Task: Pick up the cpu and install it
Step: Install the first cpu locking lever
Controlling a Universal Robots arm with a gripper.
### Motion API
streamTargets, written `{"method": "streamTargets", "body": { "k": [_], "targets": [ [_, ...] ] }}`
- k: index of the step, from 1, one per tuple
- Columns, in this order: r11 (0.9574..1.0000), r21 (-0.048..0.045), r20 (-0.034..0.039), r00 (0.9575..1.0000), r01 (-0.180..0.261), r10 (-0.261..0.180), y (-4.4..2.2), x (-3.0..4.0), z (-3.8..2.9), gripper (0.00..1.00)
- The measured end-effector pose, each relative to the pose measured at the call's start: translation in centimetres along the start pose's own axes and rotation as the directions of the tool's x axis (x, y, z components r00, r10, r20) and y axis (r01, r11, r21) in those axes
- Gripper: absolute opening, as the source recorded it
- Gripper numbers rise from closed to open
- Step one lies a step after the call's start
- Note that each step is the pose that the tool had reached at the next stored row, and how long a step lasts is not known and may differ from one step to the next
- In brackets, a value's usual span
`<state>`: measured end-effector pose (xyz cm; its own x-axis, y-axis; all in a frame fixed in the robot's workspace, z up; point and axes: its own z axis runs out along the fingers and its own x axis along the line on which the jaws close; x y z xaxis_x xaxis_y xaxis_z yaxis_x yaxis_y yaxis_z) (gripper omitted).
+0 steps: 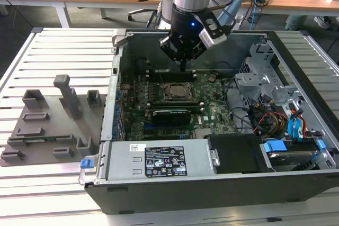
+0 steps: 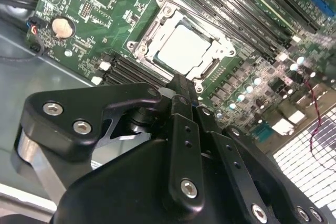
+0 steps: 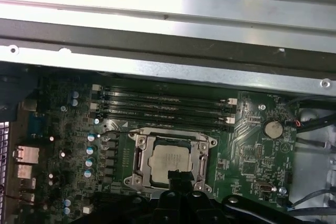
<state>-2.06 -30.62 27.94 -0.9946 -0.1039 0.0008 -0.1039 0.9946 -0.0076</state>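
Note:
The cpu is a silver-grey square lying flat inside the silver socket frame on the green motherboard of the open computer case. In both wrist views the cpu sits within the metal socket frame. My gripper hangs a short way above the socket's far edge. Its black fingers are shut together with nothing between them, and their tip points at the edge of the cpu.
A grey plastic tray with upright blocks lies on the slatted table at the exterior view's left. Inside the case are a power supply, a black card, a drive cage, coloured cables and memory slots.

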Motion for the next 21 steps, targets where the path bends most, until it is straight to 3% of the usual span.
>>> {"method": "streamTargets", "body": {
  "k": [4, 11, 21],
  "targets": [
    [0.9991, -0.0002, 0.0004, 0.9991, 0.043, -0.043, 0.00, 0.00, 0.00, 0.11],
    [0.9989, -0.0002, 0.0004, 0.9989, 0.047, -0.047, 0.01, 0.05, 0.00, 0.11],
    [0.9989, -0.0002, 0.0004, 0.9989, 0.047, -0.047, 0.10, 0.98, 0.00, 0.11]
  ]
}}
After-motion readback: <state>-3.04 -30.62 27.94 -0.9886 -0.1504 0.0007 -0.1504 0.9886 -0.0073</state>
